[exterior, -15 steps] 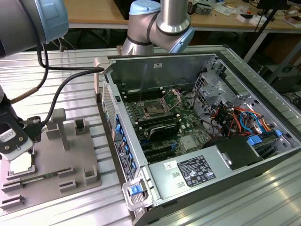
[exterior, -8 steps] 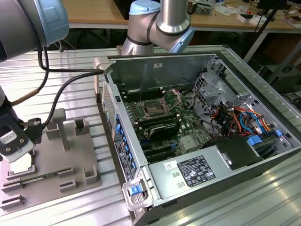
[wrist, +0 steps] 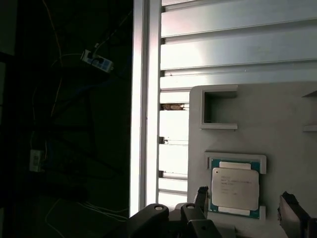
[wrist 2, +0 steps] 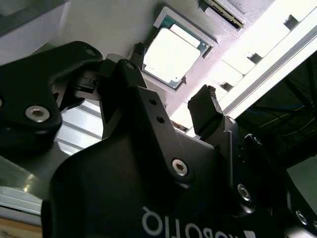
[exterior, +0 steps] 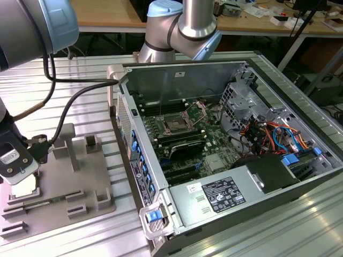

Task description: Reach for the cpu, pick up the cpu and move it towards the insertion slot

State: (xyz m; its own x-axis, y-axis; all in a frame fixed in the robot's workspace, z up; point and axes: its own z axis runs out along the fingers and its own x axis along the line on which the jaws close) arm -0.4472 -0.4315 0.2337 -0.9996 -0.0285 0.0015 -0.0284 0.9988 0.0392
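Grey tray (exterior: 94, 179), cpu (wrist: 235, 188) nested, tool (wrist 2: 172, 73) spread above

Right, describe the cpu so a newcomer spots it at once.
Beside the open computer case, at the exterior view's left, lies a grey tray. The cpu sits in a square pocket near its edge: a flat silvery square with a green rim, unlike the tray's empty pockets.

Arm (exterior: 185, 24): silver tubes, pale blue joint caps, rising at the far side in the exterior view. Large joint (exterior: 37, 21) sits close to the camera at that view's upper left; a black cable (exterior: 69, 101) runs off it. Wrist (exterior: 8, 134) hangs low on the exterior view's left, tool (exterior: 19, 181) pointing down. In both wrist views the black fingers (wrist 2: 205, 106) stand well apart, gripping nothing.
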